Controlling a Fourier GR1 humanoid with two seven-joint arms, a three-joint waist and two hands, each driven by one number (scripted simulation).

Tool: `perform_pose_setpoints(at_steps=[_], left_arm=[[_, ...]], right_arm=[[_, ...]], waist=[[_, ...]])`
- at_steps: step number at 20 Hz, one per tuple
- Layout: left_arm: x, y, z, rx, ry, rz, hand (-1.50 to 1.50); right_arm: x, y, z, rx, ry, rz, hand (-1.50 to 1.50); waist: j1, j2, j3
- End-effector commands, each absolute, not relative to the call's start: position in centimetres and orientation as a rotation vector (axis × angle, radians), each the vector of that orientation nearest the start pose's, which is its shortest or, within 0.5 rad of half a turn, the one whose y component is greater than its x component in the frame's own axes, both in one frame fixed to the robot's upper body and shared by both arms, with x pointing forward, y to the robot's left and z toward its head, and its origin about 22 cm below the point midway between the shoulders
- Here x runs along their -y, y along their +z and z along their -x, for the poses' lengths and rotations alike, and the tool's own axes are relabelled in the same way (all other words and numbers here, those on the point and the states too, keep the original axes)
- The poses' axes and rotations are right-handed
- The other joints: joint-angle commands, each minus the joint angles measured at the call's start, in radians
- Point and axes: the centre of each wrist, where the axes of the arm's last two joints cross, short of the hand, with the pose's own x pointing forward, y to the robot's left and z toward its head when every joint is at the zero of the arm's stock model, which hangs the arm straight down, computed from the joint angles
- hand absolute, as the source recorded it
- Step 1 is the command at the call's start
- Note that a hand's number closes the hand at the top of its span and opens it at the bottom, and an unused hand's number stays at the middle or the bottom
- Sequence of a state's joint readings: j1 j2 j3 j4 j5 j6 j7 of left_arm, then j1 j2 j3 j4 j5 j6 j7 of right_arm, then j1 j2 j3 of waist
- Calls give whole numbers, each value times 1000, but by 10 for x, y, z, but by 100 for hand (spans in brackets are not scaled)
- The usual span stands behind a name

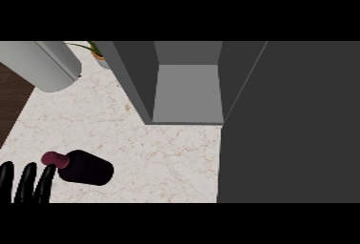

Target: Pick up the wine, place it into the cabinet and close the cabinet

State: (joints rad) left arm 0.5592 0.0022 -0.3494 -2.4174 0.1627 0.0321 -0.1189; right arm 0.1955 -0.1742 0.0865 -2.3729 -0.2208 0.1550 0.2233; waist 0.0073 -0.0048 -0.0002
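A dark wine bottle (85, 167) with a magenta cap is standing on the marble tabletop (162, 157) at lower left. The left hand (26, 183) is waiting just beside it, fingers straight, holding nothing.

A dark wine bottle (85, 167) with a magenta cap stands on the pale marble counter (162, 157) at lower left. Straight black fingers of the left hand (26, 183) rise just beside it. An open grey cabinet (186, 90) fills the upper centre, its door (292, 124) spread across the right.
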Motion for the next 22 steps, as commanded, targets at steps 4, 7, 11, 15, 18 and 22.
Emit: perform_pose_setpoints(at_steps=[4,7,11,15,18,22], left_arm=[[-199,134,-71,2009,217,313,-150],[-187,157,-63,2041,270,289,-150],[-188,155,-54,2018,292,295,-150],[-188,148,-55,2019,324,240,-150],[-195,150,-56,2023,335,209,-150],[-203,156,-50,2001,346,185,-150]], right_arm=[[239,166,-145,1933,264,-261,-150],[235,179,-144,1933,276,-264,-150],[226,189,-130,1927,265,-233,-150],[234,191,-129,1925,258,-239,-150],[229,200,-124,1931,254,-258,-150],[220,192,-132,1942,253,-239,-150]], waist=[[2,1,0],[4,0,1],[3,-2,0],[-1,-2,0],[-6,-2,0],[0,-1,-1]])
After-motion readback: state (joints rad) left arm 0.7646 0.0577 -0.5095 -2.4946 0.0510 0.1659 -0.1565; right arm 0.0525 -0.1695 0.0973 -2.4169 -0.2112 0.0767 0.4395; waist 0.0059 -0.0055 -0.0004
